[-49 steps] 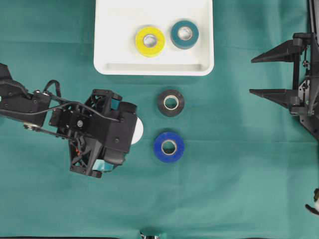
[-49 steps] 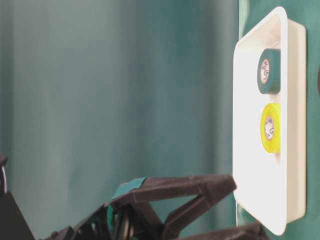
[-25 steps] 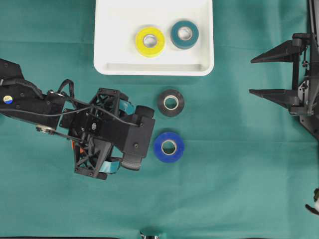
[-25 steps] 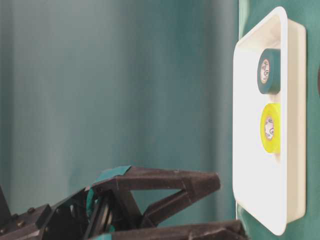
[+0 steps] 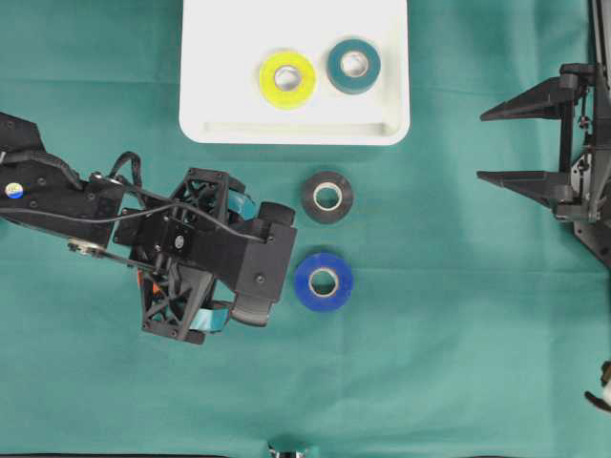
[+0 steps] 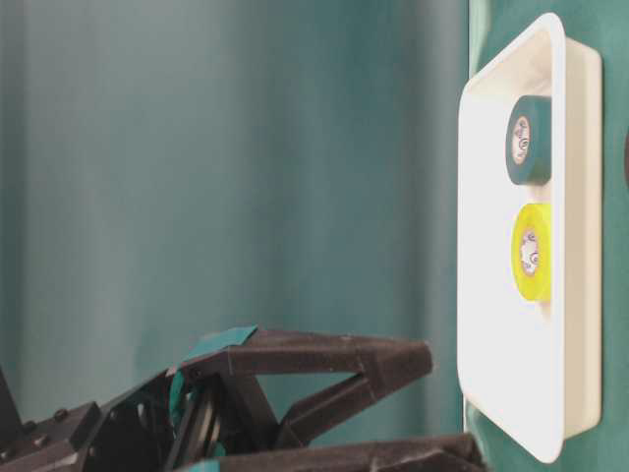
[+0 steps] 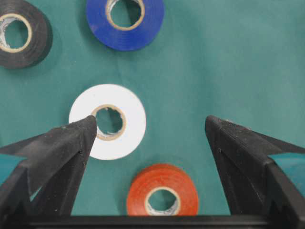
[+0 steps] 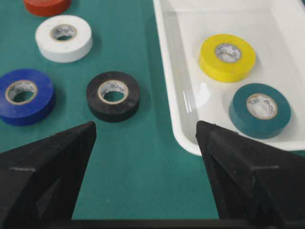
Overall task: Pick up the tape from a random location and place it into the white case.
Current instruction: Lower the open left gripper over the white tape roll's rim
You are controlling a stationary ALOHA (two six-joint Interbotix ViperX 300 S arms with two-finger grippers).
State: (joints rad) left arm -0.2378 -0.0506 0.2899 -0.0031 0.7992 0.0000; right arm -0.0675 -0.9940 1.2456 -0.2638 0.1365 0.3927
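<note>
From my station I see the left gripper (image 7: 150, 131) pitched downward over the green cloth (image 5: 449, 363), jaws spread wide and holding nothing. In its wrist view the white tape (image 7: 107, 121) lies flat between the jaws, its hole at the tip of the jaw on the picture's left; the jaw on the right stands well clear of it over bare cloth. The orange tape (image 7: 162, 191) lies just beside the white roll, nearer the wrist. In the overhead view the arm's body hides both rolls.

The blue tape (image 5: 323, 281) sits just beyond the left gripper's nose, the black tape (image 5: 327, 197) above it, apart from it. The white case (image 5: 229, 124) lies flat at the top of the cloth, its near rim just above the black roll; inside lie the yellow tape (image 5: 287, 78) and teal tape (image 5: 354, 65), close together.

The right gripper (image 5: 496, 145) is parked at the right edge, jaws wide, empty, well apart from every roll.
</note>
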